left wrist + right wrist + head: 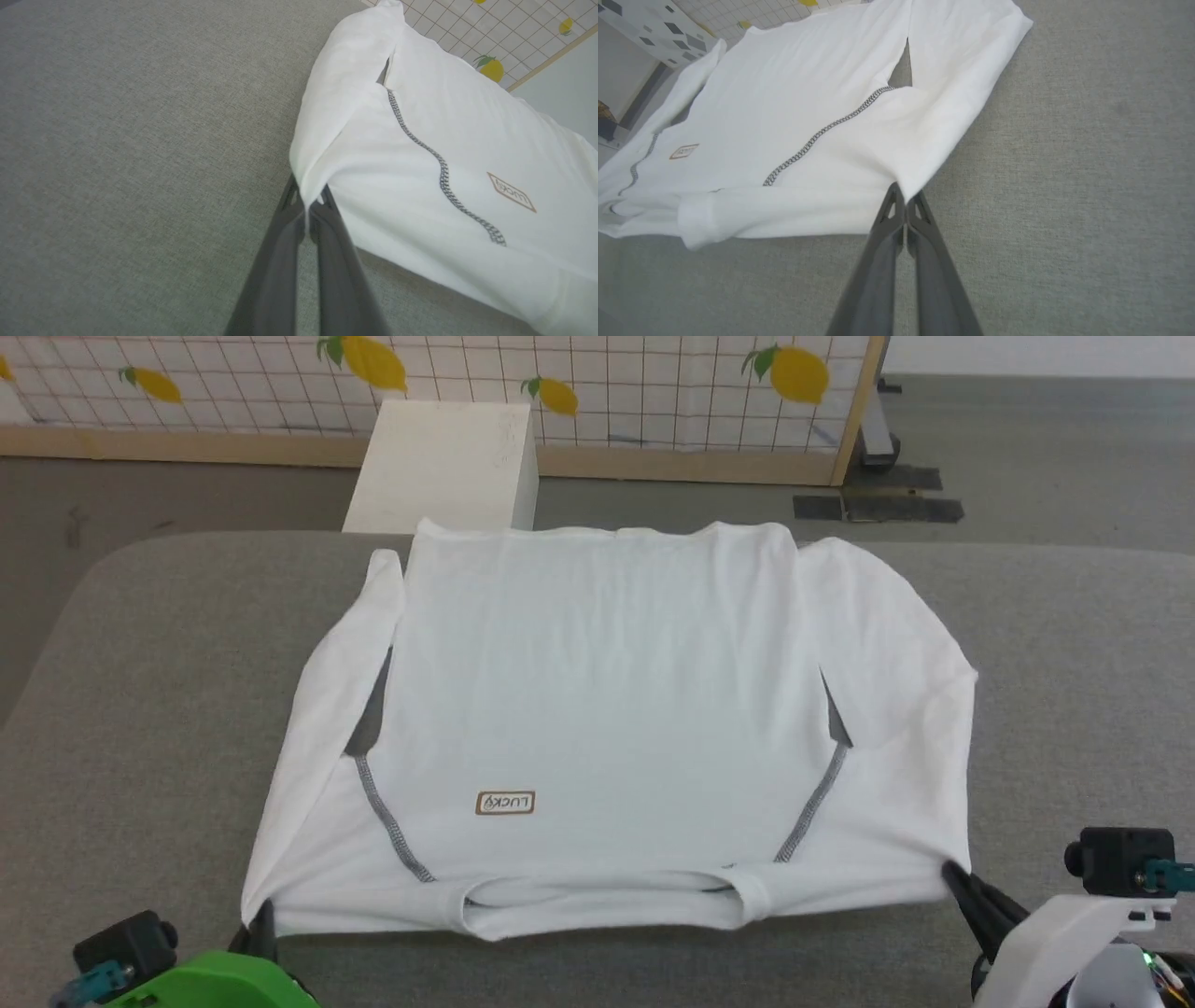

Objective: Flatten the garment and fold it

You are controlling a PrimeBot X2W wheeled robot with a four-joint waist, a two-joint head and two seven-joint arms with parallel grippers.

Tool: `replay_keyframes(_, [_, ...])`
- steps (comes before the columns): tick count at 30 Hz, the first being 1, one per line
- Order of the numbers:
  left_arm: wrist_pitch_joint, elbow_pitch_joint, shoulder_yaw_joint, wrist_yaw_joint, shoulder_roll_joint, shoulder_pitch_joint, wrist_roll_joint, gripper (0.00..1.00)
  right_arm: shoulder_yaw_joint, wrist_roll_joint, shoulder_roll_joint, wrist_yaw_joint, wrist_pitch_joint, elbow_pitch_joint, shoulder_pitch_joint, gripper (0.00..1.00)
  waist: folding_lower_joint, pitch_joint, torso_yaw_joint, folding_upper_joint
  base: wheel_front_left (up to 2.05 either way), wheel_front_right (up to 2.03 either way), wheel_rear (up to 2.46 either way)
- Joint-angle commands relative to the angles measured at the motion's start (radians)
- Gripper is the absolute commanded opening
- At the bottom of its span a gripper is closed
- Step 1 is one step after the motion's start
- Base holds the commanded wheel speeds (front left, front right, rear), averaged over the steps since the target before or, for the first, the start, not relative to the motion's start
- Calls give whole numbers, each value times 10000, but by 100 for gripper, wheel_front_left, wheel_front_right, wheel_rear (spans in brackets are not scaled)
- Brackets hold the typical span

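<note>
1x garment is lying spread on the grey table, collar facing the robot and hem lying at the far edge.

2x sleeves: left sleeve and right sleeve are lying angled along the body, each leaving a small wedge of table showing at the armpit.

2x grey speckled seams: left seam and right seam are running from the collar out to the armpits.

1x small tan label is sitting on the chest, left of centre.

Left gripper: its 2 fingers are pressing together, pinching the garment's near left corner.

Right gripper: its 2 fingers are pinching the near right corner the same way.

1x white box is standing beyond the far table edge, in front of 1 lemon-print grid panel.
</note>
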Motion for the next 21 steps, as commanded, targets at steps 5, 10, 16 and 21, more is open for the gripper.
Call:
replay_keyframes(5, [696, -1193, 428, 757, 732, 948, -145, 0, -354, -623, -186, -25, 1892, -1530, 927, 0, 2, -269, -15, 0, 0, 0, 0])
replay_keyframes(10, [1890, -2015, 101, 1414, 1175, 1707, -101, 0, -549, -904, -148, -25, 3504, -2592, 1556, 0, 2, -349, -80, 0, 0, 0, 0])
replay_keyframes(16, [3153, -2203, -523, 1633, 1279, 1835, -358, 0, -684, -1138, 9, -25, 4153, -2588, 1818, 0, 2, -356, -39, 0, 0, 0, 0])
replay_keyframes(21, [3407, -1394, -796, 1429, 1049, 1345, -530, 0, 124, -1213, 58, -25, 4165, -1312, 1672, 0, 2, -284, -79, 0, 0, 0, 0])
